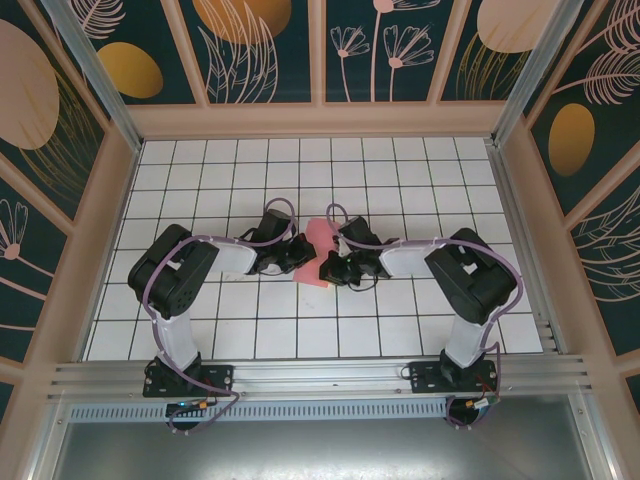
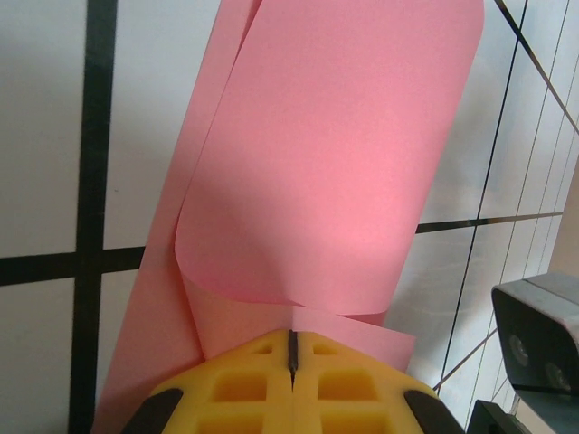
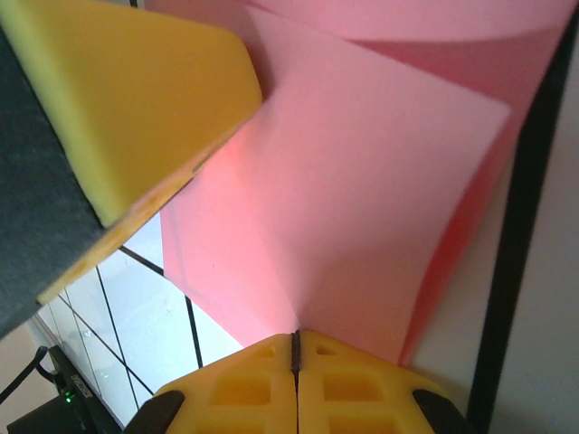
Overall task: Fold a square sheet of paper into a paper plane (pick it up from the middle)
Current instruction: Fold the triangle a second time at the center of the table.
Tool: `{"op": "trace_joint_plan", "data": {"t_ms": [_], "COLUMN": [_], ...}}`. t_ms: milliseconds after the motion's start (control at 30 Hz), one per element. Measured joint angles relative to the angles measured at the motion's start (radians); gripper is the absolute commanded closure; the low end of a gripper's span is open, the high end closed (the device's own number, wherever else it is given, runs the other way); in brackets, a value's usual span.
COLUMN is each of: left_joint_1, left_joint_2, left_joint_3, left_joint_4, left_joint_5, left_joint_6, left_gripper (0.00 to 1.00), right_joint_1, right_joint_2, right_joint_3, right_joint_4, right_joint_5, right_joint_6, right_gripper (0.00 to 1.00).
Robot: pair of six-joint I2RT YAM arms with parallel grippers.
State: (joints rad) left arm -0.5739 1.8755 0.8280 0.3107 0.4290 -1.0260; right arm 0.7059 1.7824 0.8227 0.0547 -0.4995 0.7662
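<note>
The salmon-pink square sheet of paper (image 1: 319, 240) lies between the two grippers at the middle of the table. In the left wrist view its upper layer (image 2: 335, 154) curls over in a loose roll. My left gripper (image 2: 292, 348) is shut, its yellow fingertips pinching the sheet's near edge. My right gripper (image 3: 295, 342) is also shut on the sheet (image 3: 362, 181), which creases outward from the pinch. From above, the left gripper (image 1: 299, 257) and the right gripper (image 1: 330, 267) meet at the paper from either side. The paper plane is not yet made.
A yellow finger of the left gripper (image 3: 136, 99) looms close at the upper left of the right wrist view. The right arm's wrist camera housing (image 2: 538, 334) sits near the sheet. The white gridded table (image 1: 400, 180) is ringed by patterned walls, with a metal rail (image 1: 320, 378) in front.
</note>
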Motion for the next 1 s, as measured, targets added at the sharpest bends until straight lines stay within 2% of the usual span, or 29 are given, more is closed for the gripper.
{"op": "trace_joint_plan", "data": {"t_ms": [400,700,833,1000], "left_joint_1": [0.000,0.000,0.000,0.000], "left_joint_2": [0.000,0.000,0.000,0.000], "left_joint_3": [-0.002,-0.002,-0.002,-0.002], "left_joint_4": [0.003,0.003,0.003,0.003], "left_joint_5": [0.000,0.000,0.000,0.001], "left_joint_6": [0.000,0.000,0.000,0.000], "left_gripper": [0.97,0.96,0.96,0.95], "right_joint_1": [0.000,-0.002,-0.002,-0.002], "right_joint_2": [-0.079,-0.175,-0.163,-0.058], "right_joint_3": [-0.101,-0.082,-0.021,0.048], "right_joint_4": [0.014,-0.047,-0.021,0.011], "right_joint_5": [-0.019,-0.002,-0.002,-0.002], "right_joint_6": [0.022,0.037,0.057,0.068], "right_gripper": [0.92,0.92,0.92,0.93]}}
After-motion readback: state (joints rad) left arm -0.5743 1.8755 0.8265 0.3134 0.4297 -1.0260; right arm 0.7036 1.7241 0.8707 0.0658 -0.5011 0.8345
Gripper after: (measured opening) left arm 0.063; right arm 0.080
